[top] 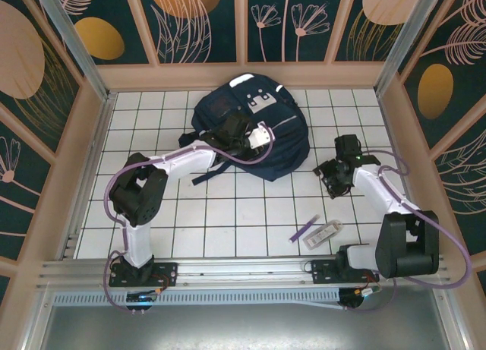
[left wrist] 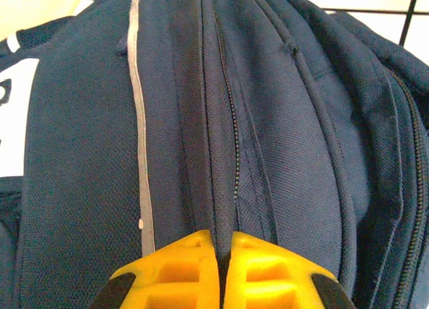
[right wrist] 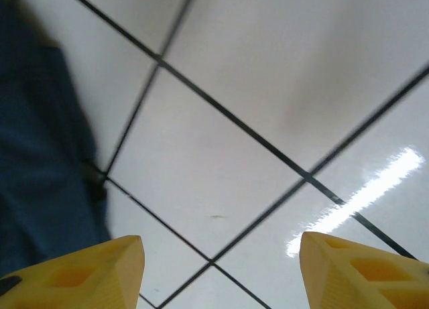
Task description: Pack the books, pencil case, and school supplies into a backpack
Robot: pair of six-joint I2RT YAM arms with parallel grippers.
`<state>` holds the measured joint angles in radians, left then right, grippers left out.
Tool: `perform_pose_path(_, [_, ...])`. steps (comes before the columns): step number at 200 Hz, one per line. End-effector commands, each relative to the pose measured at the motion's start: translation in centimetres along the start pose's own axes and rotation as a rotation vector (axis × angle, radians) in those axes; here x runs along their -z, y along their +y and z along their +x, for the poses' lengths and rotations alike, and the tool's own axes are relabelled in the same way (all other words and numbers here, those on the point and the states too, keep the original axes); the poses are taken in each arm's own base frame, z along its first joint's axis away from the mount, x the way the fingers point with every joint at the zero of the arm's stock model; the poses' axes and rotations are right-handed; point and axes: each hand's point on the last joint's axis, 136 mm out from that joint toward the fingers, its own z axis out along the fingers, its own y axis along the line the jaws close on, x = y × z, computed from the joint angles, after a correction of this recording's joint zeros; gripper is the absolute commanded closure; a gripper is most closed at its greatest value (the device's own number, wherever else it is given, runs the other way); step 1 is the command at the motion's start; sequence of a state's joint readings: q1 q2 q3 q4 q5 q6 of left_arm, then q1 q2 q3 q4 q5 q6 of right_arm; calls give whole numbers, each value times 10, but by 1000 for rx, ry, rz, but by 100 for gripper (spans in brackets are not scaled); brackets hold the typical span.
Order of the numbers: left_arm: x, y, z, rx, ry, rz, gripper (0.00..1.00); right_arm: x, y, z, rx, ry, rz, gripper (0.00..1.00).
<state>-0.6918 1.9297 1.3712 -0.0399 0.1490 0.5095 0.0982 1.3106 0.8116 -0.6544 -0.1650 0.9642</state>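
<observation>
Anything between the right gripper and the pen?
Nothing visible does: bare tiles separate the right gripper from the pen. The clear pack lies beside the pen, not between them.

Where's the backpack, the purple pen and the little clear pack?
backpack (top: pixel 288 141): top view, navy fabric on its right side.
purple pen (top: pixel 305 228): top view, middle of its barrel.
clear pack (top: pixel 325 233): top view, middle of the pack.
</observation>
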Motion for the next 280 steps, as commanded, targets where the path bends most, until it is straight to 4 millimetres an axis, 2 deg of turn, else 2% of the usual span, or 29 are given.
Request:
perform_pose_path(1, [30, 30, -63, 71, -193, -78, 100, -4, -25, 8, -75, 45, 111, 37])
perform_pose_path(29, [43, 41, -84, 157, -257, -79, 100, -4, -42, 10, -74, 66, 169, 37])
perform_pose_path(49, [54, 47, -94, 218, -305, -75, 100, 2, -71, 15, -211, 100, 235, 32])
perform_pose_path(67, [60, 58, -93, 307, -342, -70, 100, 3, -90, 28, -307, 151, 273, 30])
perform_pose_path(100, [79, 75, -91, 417, -427, -83, 100, 9, -102, 28, -316, 127, 341, 24])
perform_pose_path(108, [81, 76, -91, 419, -426, -89, 100, 12, -106, 27, -316, 119, 366, 17])
perform_pose_path(118, [81, 78, -90, 425, -415, -95, 100, 14, -111, 30, -314, 125, 393, 13])
perform_pose_path(164, [78, 84, -84, 480, -427, -131, 100, 4, -141, 55, -316, 214, 498, 13])
perform_pose_path(178, [72, 80, -82, 497, -426, -106, 100, -1, -139, 57, -306, 227, 486, 14])
perform_pose_path(196, [65, 76, -77, 524, -424, -83, 100, -11, -137, 60, -311, 245, 450, 21])
perform_pose_path(211, [61, 73, -73, 539, -413, -74, 100, -20, -127, 62, -310, 271, 383, 25])
perform_pose_path(256, [61, 70, -66, 535, -379, -75, 100, -20, -92, 40, -346, 202, 253, 44])
perform_pose_path(280, [61, 68, -59, 534, -354, -80, 100, -19, -82, 31, -341, 171, 226, 46])
